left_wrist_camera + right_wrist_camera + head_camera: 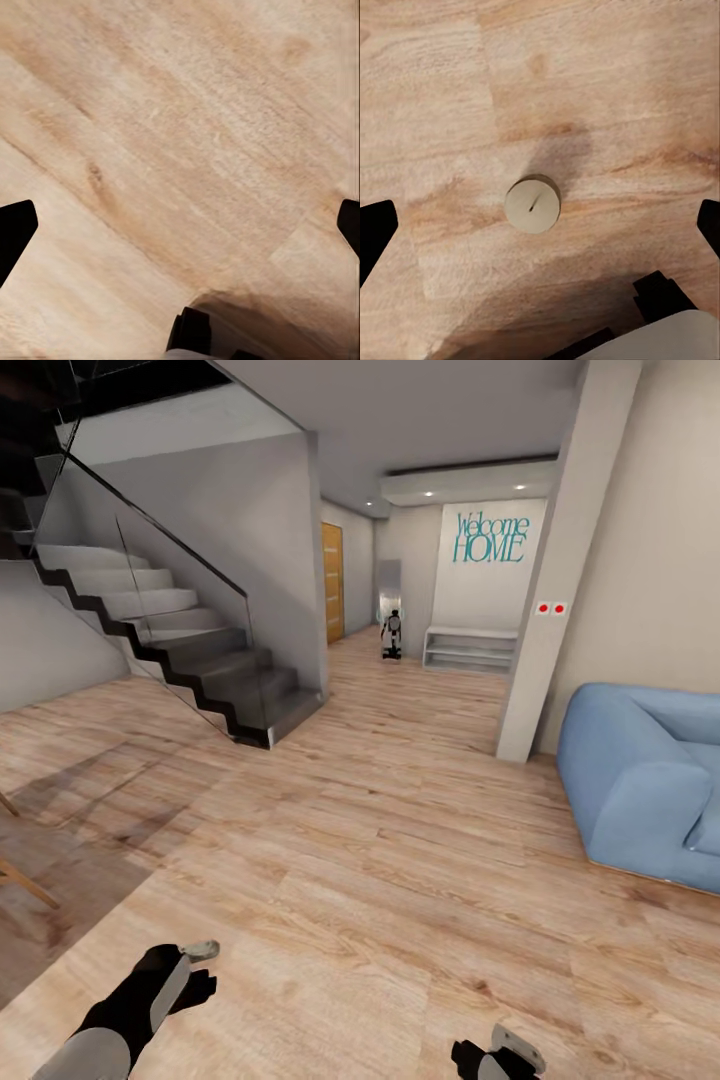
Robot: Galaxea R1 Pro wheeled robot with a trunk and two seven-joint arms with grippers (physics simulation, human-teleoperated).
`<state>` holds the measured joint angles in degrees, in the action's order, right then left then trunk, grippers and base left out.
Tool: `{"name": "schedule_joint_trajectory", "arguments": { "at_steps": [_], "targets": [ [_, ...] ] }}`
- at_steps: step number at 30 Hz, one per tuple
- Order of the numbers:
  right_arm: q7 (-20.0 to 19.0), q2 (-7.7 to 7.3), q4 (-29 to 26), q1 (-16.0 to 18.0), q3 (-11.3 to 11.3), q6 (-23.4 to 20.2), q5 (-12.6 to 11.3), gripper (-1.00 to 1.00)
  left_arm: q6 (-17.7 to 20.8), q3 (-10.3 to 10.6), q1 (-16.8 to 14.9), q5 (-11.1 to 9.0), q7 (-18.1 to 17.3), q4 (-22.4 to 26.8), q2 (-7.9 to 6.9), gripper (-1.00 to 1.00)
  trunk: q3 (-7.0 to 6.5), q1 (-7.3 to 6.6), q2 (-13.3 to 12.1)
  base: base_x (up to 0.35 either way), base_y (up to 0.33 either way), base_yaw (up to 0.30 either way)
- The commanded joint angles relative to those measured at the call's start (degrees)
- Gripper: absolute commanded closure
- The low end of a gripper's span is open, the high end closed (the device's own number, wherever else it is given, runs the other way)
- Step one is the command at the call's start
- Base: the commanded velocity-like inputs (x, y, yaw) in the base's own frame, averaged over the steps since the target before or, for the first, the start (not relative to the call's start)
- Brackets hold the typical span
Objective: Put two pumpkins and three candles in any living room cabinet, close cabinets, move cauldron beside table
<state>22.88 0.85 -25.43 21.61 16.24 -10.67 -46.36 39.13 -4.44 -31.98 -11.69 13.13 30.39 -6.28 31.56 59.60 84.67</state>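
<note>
Hovering over the floor (450,90), right hand (540,225) spread wide, empty; candle (532,205) upright below, untouched. Left hand (180,225) likewise spread, holding nothing.

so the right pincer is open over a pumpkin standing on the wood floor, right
Not quite: it is a candle, not a pumpkin. The right wrist view shows a beige cylinder with a tiny wick on its flat round top, standing upright on the wood floor, with the right pincer open above it and nothing between its fingertips.
</note>
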Motion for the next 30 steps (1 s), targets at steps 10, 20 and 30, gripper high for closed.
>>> {"name": "schedule_joint_trajectory", "arguments": {
  "at_steps": [10, 20, 30],
  "targets": [
    [-0.03, 0.19, 2.22, -0.34, 1.21, 0.90, 0.11, -1.00, 1.83, -0.03, -0.01, -6.15, -1.29, 1.32, -0.33, -1.00, 1.80, 2.20, 4.03, 0.000, 0.000, 0.000],
    [0.05, 0.25, 2.87, -0.34, 1.36, 4.05, 0.10, -1.00, 1.50, 0.02, -0.01, -6.41, -1.34, 1.32, -0.11, -1.00, 3.60, 4.40, 8.04, 0.000, 0.000, 0.000],
    [-0.07, 0.19, 2.97, -0.34, 1.34, 7.06, 0.08, -1.00, 1.40, 0.05, -0.01, -6.41, -1.35, 1.33, -0.01, -1.00, 5.39, 6.60, 12.05, 0.000, 0.000, 0.000]
  ]
}}
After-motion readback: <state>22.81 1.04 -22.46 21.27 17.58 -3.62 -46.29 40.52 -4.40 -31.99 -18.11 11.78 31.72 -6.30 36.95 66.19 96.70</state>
